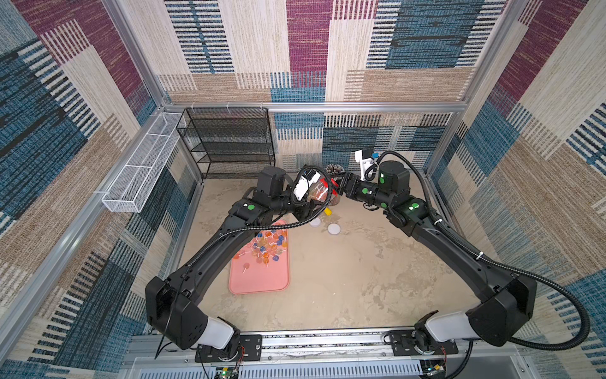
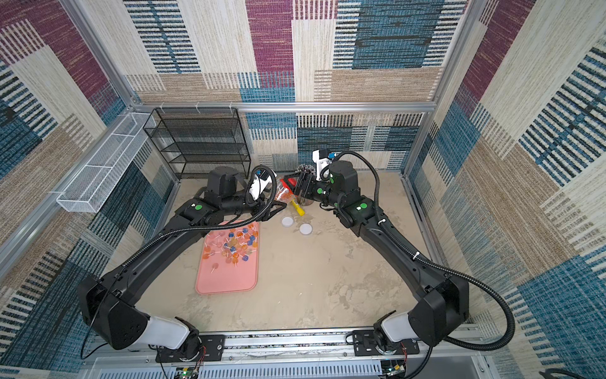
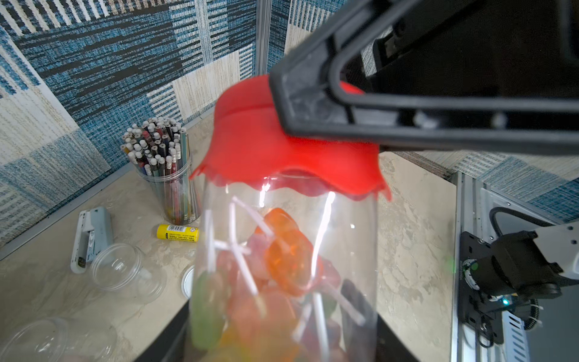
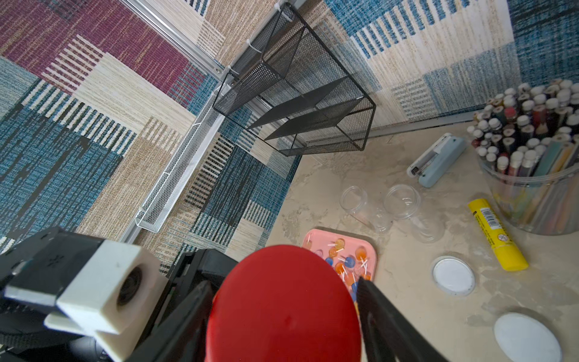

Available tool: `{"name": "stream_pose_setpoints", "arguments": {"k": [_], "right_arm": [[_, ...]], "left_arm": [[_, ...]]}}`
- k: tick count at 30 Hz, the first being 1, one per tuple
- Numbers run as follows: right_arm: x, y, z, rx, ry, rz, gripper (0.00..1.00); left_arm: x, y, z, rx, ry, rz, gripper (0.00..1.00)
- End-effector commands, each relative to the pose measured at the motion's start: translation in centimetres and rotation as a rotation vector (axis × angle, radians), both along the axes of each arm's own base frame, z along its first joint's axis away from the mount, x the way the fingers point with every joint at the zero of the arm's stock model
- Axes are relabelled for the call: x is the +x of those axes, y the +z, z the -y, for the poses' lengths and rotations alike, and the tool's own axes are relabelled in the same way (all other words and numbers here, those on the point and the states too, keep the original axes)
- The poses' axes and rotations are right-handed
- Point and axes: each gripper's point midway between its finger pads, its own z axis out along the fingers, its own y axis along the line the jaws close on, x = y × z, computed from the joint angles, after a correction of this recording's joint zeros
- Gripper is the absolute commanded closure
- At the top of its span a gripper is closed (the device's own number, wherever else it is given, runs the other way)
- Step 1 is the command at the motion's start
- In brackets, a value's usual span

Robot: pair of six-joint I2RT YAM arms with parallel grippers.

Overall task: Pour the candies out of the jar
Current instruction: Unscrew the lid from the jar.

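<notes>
My left gripper (image 3: 282, 344) is shut on a clear jar (image 3: 282, 238) held above the table, at the back middle in both top views (image 1: 318, 194) (image 2: 282, 194). Candies (image 3: 283, 250), lollipops on white sticks, lie inside it. A red lid (image 3: 250, 141) sits on the jar's mouth. My right gripper (image 4: 283, 285) has a finger against each side of the red lid (image 4: 282, 319); in the top views this gripper (image 1: 341, 187) (image 2: 300, 187) meets the jar from the right. More candies (image 1: 269, 246) lie scattered on a pink tray (image 1: 259, 282) under the left arm.
A clear cup of pencils (image 1: 334, 170) stands behind the jar. On the table below lie a yellow glue stick (image 1: 328, 212), two white lids (image 1: 333, 228), empty clear jars (image 4: 354, 197) and a stapler (image 4: 438, 160). A black mesh shelf (image 1: 229, 144) stands back left.
</notes>
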Motion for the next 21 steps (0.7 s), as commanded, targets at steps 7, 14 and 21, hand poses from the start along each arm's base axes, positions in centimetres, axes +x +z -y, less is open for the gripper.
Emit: {"name": "stream_pose_setpoints", "arguments": {"k": [7, 14, 21], "right_arm": [[-2.1, 3.8, -1.1, 0.011, 0.157, 0.177, 0.43], [-2.3, 4.3, 0.1, -0.028, 0.152, 0.172, 0.26], [-1.7, 3.0, 0.4, 0.020, 0.095, 0.102, 0.20]], "left_arm": [[-1.4, 2.8, 1.2, -0.103, -0.143, 0.039, 1.00], [-1.8, 4.6, 1.0, -0.151, -0.167, 0.063, 1.00], [-1.7, 4.7, 0.6, -0.138, -0.134, 0.080, 1.00]]}}
